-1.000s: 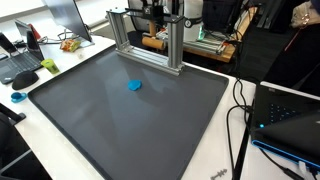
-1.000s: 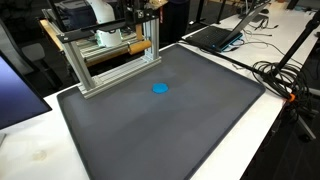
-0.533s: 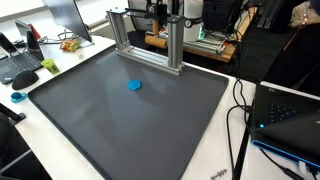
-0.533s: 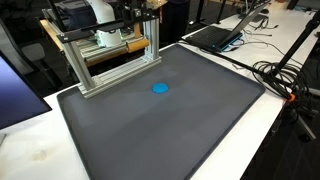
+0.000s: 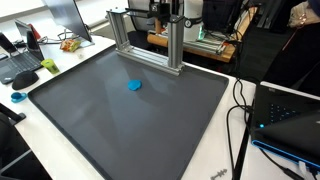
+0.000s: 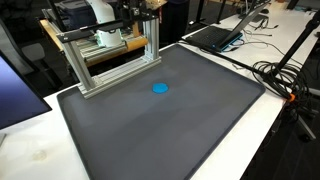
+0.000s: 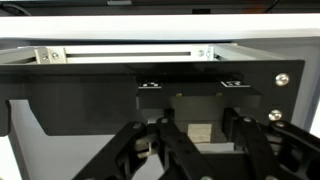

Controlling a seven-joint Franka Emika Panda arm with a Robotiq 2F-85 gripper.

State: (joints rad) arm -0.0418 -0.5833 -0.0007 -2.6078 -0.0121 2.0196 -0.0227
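The aluminium frame [image 5: 176,42] at the surface's far edge is bare silvery metal with a dull, brushed sheen. The dark grey mat [image 5: 130,125] looks matt, smooth and rubbery. The white surface [image 6: 30,150] showing around it is smooth and faintly glossy. The small blue lump [image 5: 134,86] looks matt and soft. The tool [image 7: 192,152] is light-brown wood with a black grip.

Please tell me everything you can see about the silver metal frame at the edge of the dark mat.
The metal frame looks like silver aluminium profile: uprights and a base rail, with a flat black plate across the top, forming an open rectangle. It stands upright along one edge of the dark mat. The small blue object lies on the mat, clearly apart from it. Whether the base rail rests on the mat or just beside it, I cannot tell.
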